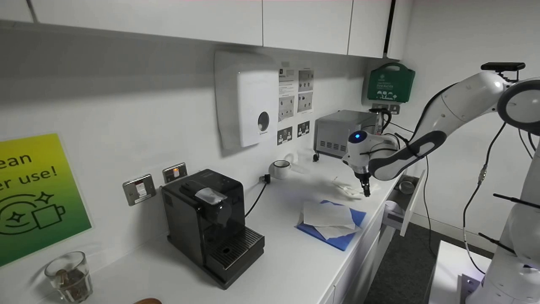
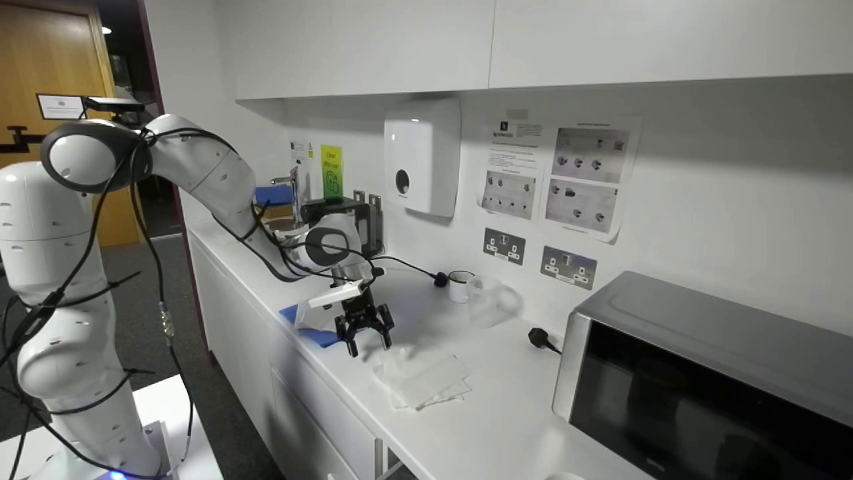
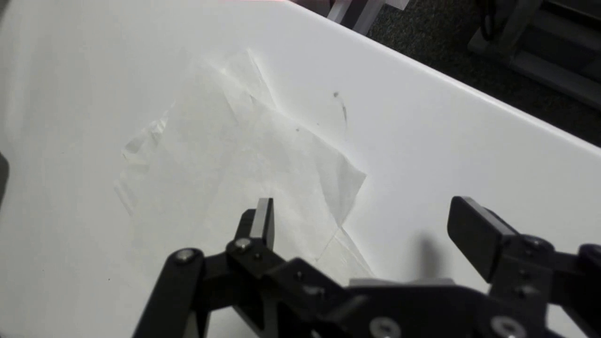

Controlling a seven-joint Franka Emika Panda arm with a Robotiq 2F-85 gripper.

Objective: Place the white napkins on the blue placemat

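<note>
In an exterior view, the blue mat (image 1: 344,242) lies flat on the white counter (image 1: 282,228), one side running just beside the counter's front edge. White napkins (image 1: 328,215) lie on it, overlapping, at least 2 sheets; exact no. can't be told. Room: a strip of counter btwn mat & coffee machine (image 1: 211,228), another btwn mat & back wall (image 1: 168,122). Gripper (image 1: 366,193) hangs past the mat, pointing down. 1 drawer (image 1: 412,207) juts out beyond the front edge. Count: 1 coffee machine, 1 dispenser (image 1: 255,101), 1 mug (image 1: 281,169), 1 microwave (image 1: 333,131), 1 glass (image 1: 69,278).

In an exterior view, a napkin pile (image 2: 426,380) lies on the counter btwn mat & microwave, sheets overlapping askew; at least 2, exact no. unclear. A strip of counter parts it from the front edge, w/ more counter running toward the microwave. Gripper hovers nr the pile on the mat's side, jaws spread wide. Count: 2 double sockets (image 2: 504,246), 2 black plugs (image 2: 537,337) by the wall, 1 clear container (image 2: 483,300) next to the mug.

In the wrist view, 2 fingers (image 3: 476,230) stand far apart, one seen against the pile, one against counter beside it; part of the pile & white counter show in the gap. Front edge cuts slantwise, dark floor (image 3: 422,51) beyond, w/ counter showing btwn pile & edge.
</note>
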